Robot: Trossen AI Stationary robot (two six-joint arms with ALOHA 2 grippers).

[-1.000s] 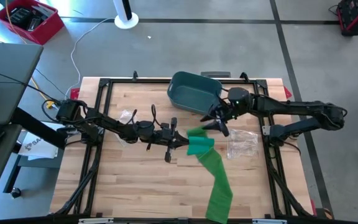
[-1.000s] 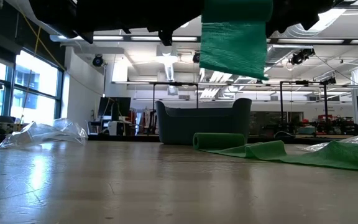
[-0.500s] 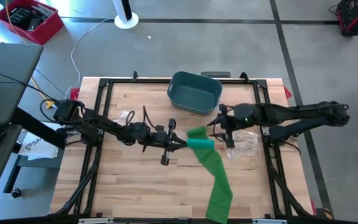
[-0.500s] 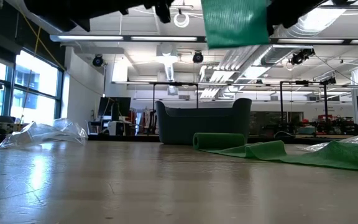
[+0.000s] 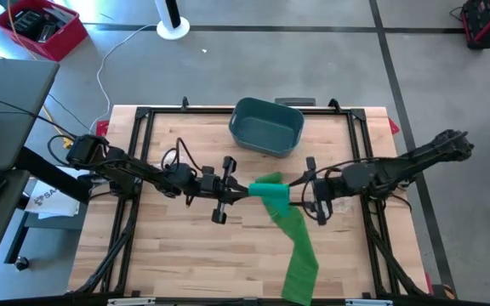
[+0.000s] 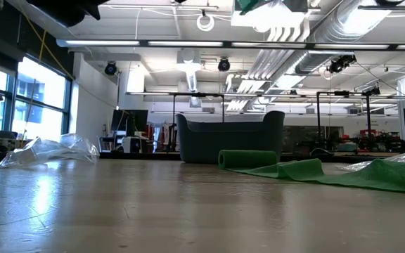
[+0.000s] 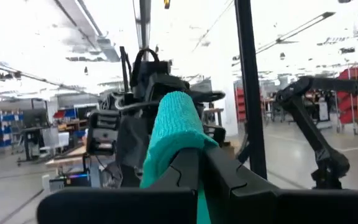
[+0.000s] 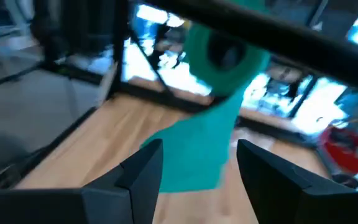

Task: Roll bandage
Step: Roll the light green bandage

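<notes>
right hand (image 5: 303, 197) moved from bin (image 5: 266, 127) to bandage (image 5: 270, 192)

green bandages (image 5: 289, 229): 1
teal bins (image 5: 266, 127): 1
clear plastic wrappers (image 6: 48, 150): 2
robot arms (image 5: 134, 172): 2

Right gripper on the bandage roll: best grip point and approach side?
Grip the free end of the green bandage roll, coming in along its axis from the right. The left gripper is shut on the opposite end, and the tail hangs below. The right gripper is open and already faces that end.
</notes>
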